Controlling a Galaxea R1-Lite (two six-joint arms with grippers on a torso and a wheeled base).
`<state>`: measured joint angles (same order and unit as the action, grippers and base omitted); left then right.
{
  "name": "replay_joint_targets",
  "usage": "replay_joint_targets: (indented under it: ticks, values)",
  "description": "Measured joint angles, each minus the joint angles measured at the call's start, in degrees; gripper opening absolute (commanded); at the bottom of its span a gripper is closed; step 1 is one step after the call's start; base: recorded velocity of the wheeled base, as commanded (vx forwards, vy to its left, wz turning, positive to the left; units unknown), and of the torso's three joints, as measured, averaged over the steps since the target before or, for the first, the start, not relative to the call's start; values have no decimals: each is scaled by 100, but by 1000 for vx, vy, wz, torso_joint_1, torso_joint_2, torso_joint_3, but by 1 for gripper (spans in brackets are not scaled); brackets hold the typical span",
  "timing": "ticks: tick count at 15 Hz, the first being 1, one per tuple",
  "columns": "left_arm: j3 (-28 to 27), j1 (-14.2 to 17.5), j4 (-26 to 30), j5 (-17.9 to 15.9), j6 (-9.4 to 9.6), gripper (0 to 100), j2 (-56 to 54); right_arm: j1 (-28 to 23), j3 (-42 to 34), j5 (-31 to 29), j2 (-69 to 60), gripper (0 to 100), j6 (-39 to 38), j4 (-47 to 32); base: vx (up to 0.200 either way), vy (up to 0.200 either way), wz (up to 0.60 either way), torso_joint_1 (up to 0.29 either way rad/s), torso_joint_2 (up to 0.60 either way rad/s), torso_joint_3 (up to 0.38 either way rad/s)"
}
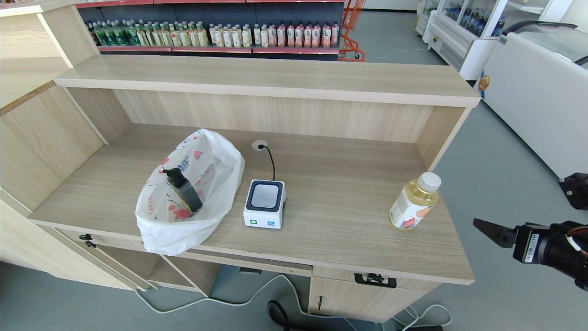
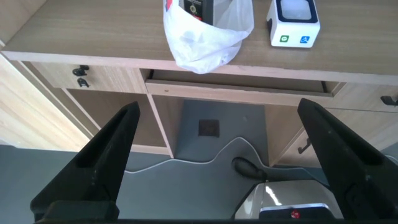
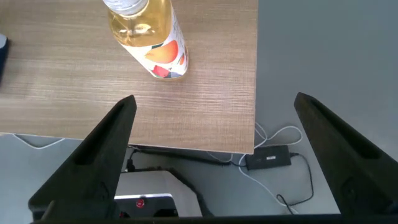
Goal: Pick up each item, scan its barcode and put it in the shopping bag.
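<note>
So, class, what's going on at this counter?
A robot is checking out items. A dark pump bottle already sits in the shopping bag beside the barcode scanner. A drink bottle stands upright near the counter's right end. The right hand hangs open off that end; the left hand, also open, is in front of the counter.

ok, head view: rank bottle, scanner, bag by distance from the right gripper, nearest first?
1. Bottle, at the counter's right end, closest to the right gripper.
2. Scanner, mid-counter.
3. Bag, left of the scanner, farthest.
</note>
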<state>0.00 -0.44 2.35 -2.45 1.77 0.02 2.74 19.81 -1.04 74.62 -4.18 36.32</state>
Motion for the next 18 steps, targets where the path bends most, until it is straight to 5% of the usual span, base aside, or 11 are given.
replay_joint_targets:
  ticks: [5,18]
  values:
    - [0,0,2,-1,0,100,0,43,98,-165,886,100,262,1187,0,0,0,0,0,0]
    - [0,0,0,0,0,100,0,535,183,-169,2315,100,277,2491,0,0,0,0,0,0]
